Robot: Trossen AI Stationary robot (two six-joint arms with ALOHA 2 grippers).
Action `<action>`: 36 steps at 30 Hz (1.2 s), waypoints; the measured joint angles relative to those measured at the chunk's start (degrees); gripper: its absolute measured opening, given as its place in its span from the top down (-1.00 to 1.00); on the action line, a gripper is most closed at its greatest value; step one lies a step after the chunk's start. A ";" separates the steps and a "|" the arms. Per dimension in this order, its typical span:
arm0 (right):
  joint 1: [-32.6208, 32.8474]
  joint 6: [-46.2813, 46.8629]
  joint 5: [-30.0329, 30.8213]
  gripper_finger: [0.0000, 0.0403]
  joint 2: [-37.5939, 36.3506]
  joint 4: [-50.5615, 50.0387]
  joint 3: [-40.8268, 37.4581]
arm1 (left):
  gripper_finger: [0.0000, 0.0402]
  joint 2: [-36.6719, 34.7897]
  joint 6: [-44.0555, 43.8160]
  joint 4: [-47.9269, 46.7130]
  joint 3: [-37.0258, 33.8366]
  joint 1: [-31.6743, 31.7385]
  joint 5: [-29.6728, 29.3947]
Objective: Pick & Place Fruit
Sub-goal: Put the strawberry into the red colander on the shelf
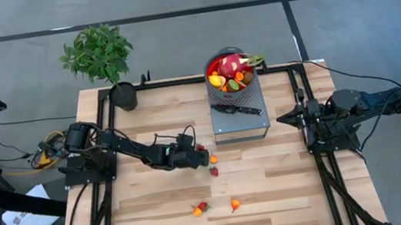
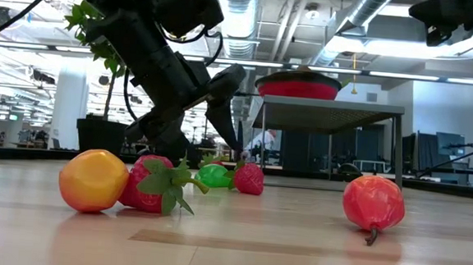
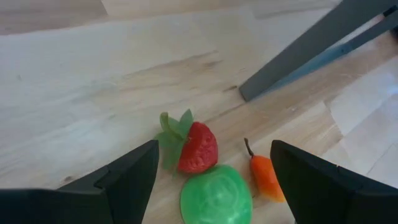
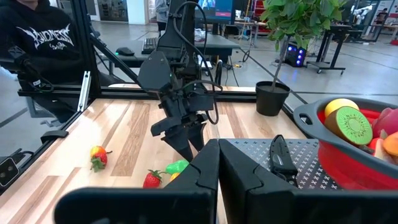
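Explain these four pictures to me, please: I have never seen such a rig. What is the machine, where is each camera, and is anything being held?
Two dark robot arms work at a pale wooden table. One camera looks straight down, one sits at table height, and one rides on each wrist. The left gripper reaches toward the middle, fingers open, holding nothing; its wrist view shows a red toy strawberry, a round green toy fruit and a small orange toy fruit on the wood between its fingers. More small toy fruits lie nearer the front edge. The right gripper waits at its side, shut and empty. A round red bowl of fruit and a black-handled knife sit on a grey metal stand.
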 joint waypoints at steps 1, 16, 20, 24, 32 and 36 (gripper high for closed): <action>0.00 0.00 0.00 1.00 0.00 0.00 0.00 | -0.51 0.00 0.02 -0.01 0.00 0.00 -0.47; 0.00 0.00 -0.01 1.00 0.00 0.00 0.00 | -0.51 0.00 0.02 0.26 0.00 0.02 -1.06; 0.02 0.00 0.00 1.00 0.00 0.00 0.00 | -0.51 0.00 0.02 0.16 -0.92 0.00 -1.06; 0.00 0.01 -0.01 1.00 0.00 -0.01 0.00 | -0.51 0.00 -1.16 0.33 -1.97 0.00 -1.04; 0.00 0.00 -0.02 1.00 0.00 0.00 0.00 | -0.51 0.00 -2.49 0.76 -2.43 0.00 -1.02; 0.01 0.00 -0.01 1.00 0.00 -0.02 0.00 | -0.51 0.00 -2.49 1.15 -2.43 0.00 -1.00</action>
